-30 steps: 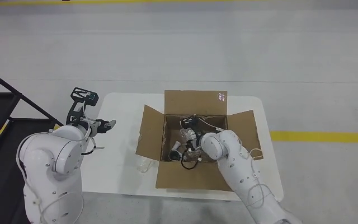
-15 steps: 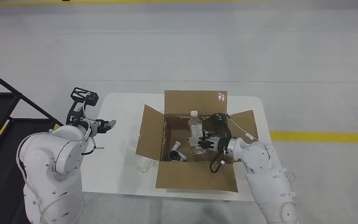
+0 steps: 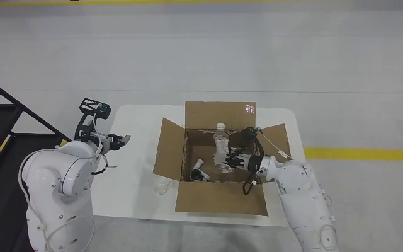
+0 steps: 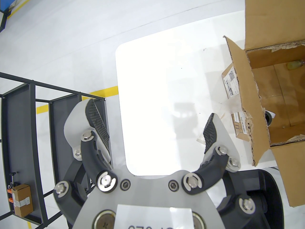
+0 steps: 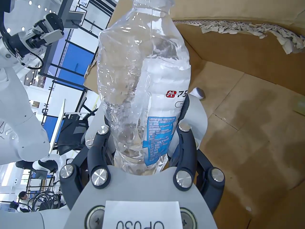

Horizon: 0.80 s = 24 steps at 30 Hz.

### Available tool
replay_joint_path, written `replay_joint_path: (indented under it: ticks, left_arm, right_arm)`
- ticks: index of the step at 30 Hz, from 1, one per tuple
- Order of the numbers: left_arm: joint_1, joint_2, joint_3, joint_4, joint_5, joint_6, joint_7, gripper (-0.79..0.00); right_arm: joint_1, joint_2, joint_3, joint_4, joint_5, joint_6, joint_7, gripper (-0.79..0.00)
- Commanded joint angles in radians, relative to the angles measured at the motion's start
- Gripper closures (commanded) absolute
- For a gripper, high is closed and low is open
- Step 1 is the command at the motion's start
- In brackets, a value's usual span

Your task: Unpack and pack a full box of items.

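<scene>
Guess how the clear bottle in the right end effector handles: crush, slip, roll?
The bottle looks empty, with dented walls: probably light, and likely to buckle in the right end effector shut on it. Its smooth, wrinkled plastic may slip. The round body would probably roll if laid down.

Right claw (image 3: 234, 161) lifted bottle (image 3: 220, 146) sideways over box (image 3: 217, 198).

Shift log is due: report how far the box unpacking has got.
Done: one clear item lies on the table beside the box. In hand: right gripper grips a bottle sideways over the box. Left: a white-and-black item inside; left gripper open.
</scene>
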State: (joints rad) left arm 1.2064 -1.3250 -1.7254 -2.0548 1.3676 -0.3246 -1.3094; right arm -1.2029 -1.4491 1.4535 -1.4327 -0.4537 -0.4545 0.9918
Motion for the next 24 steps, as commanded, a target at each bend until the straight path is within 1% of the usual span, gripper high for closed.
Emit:
replay_joint_path:
  ticks: [1, 3, 6, 9, 13, 14, 17, 19, 24]
  left_arm:
    - [0.0, 0.0, 0.0, 0.0, 0.0, 0.0, 0.0, -0.785]
    - [0.0, 0.0, 0.0, 0.0, 0.0, 0.0, 0.0, -0.785]
    - [0.0, 0.0, 0.0, 0.0, 0.0, 0.0, 0.0, -0.785]
    - [0.0, 0.0, 0.0, 0.0, 0.0, 0.0, 0.0, -0.785]
    - [0.0, 0.0, 0.0, 0.0, 0.0, 0.0, 0.0, -0.785]
    - [0.0, 0.0, 0.0, 0.0, 0.0, 0.0, 0.0, -0.785]
    - [0.0, 0.0, 0.0, 0.0, 0.0, 0.0, 0.0, -0.785]
    - [0.0, 0.0, 0.0, 0.0, 0.0, 0.0, 0.0, -0.785]
    - [0.0, 0.0, 0.0, 0.0, 0.0, 0.0, 0.0, -0.785]
  right_arm:
    - [-0.006, 0.001, 0.005, -0.011, 0.045, 0.012, -0.031, 0.0]
    - [-0.008, 0.007, 0.027, -0.021, 0.115, 0.013, -0.022, 0.0]
    - [-0.01, 0.019, 0.078, -0.03, 0.254, 0.0, 0.022, 0.0]
    - [-0.02, 0.034, 0.154, -0.042, 0.404, -0.003, 0.07, 0.0]
    - [-0.063, 0.06, 0.284, -0.087, 0.551, -0.006, 0.121, 0.0]
    - [-0.081, 0.069, 0.342, -0.107, 0.567, -0.012, 0.122, 0.0]
    - [-0.132, 0.091, 0.461, -0.162, 0.583, -0.005, 0.13, 0.0]
    - [-0.163, 0.104, 0.534, -0.198, 0.542, 0.004, 0.12, 0.0]
    - [-0.232, 0.127, 0.638, -0.23, 0.447, 0.042, 0.082, 0.0]
